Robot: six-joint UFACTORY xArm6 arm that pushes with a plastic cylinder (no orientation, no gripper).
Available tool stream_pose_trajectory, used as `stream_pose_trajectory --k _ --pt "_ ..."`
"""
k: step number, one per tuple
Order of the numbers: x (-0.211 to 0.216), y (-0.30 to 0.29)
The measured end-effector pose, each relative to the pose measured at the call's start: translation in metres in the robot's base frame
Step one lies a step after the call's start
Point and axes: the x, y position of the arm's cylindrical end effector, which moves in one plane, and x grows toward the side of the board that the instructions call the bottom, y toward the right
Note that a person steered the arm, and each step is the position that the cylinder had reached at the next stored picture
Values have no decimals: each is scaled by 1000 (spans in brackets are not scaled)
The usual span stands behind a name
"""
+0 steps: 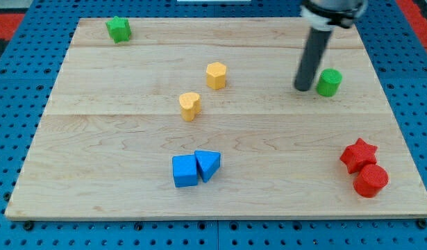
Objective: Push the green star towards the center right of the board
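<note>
The green star (pixel 119 29) sits at the board's top left corner. My tip (pixel 304 88) is far from it, at the upper right of the board, just left of a green cylinder (pixel 329 82) with a small gap between them. The dark rod rises from the tip toward the view's top edge.
A yellow hexagon (pixel 216 75) and a yellow heart (pixel 189 106) lie near the middle. A blue cube (pixel 185 171) and a blue triangle (pixel 208 164) touch at bottom centre. A red star (pixel 357 154) and red cylinder (pixel 371 180) sit at bottom right. The wooden board (pixel 95 139) lies on blue pegboard.
</note>
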Motion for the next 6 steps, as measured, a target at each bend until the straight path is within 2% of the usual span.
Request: stream_pose_trajectory --k 1,2,3,5,6 --pt "4 -112" --pt "22 -194" --pt "-1 -274" --pt "-122 -354" --pt "-158 -375"
